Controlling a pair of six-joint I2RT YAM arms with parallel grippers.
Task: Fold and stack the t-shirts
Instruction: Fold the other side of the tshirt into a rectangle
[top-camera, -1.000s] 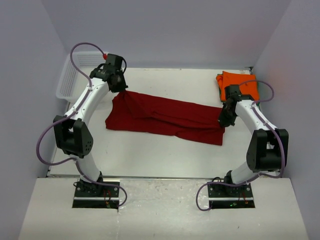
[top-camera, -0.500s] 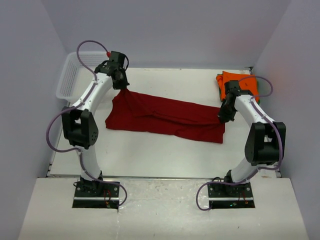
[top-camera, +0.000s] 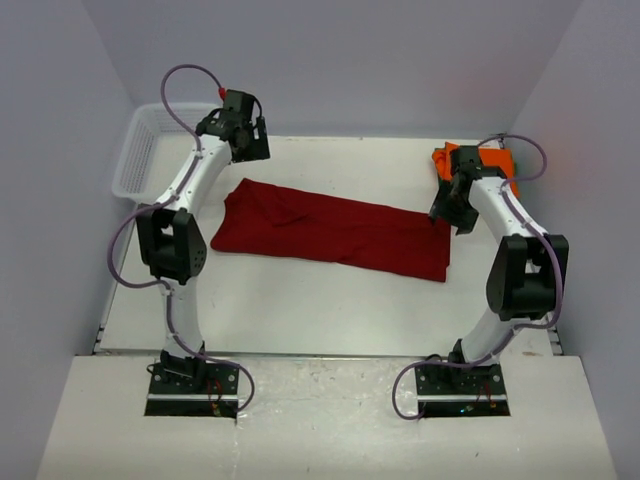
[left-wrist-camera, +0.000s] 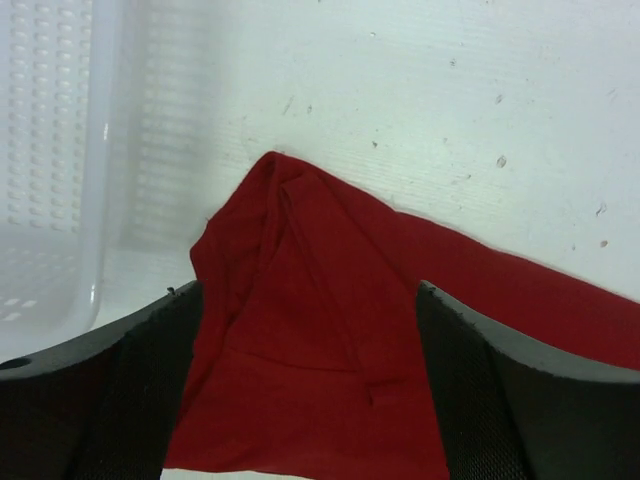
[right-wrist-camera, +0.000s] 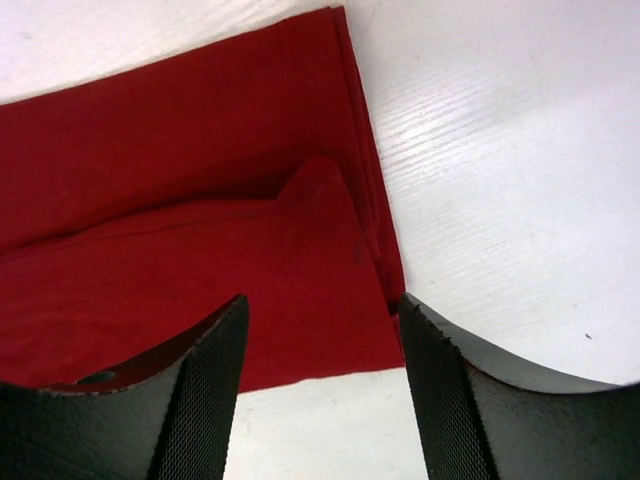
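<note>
The dark red t-shirt (top-camera: 330, 230) lies flat across the middle of the table as a long folded band. My left gripper (top-camera: 252, 145) hovers open above and behind the shirt's far left corner (left-wrist-camera: 290, 230), with nothing between its fingers (left-wrist-camera: 470, 400). Over the shirt's right end (right-wrist-camera: 150, 150) my right gripper (top-camera: 450, 212) also stands open and holds no cloth. In the wrist views the left gripper (left-wrist-camera: 310, 295) and the right gripper (right-wrist-camera: 322, 300) both look down on red cloth. A folded orange t-shirt (top-camera: 500, 160) sits at the back right, partly hidden by the right arm.
A white mesh basket (top-camera: 135, 160) stands at the back left, close beside the left gripper, and its wall (left-wrist-camera: 50, 150) fills the left of that wrist view. Walls close in the table on the left, back and right.
Both grippers have opened and let go of the red shirt's ends. Both have shifted toward the back. The cloth has settled flat on the table.
</note>
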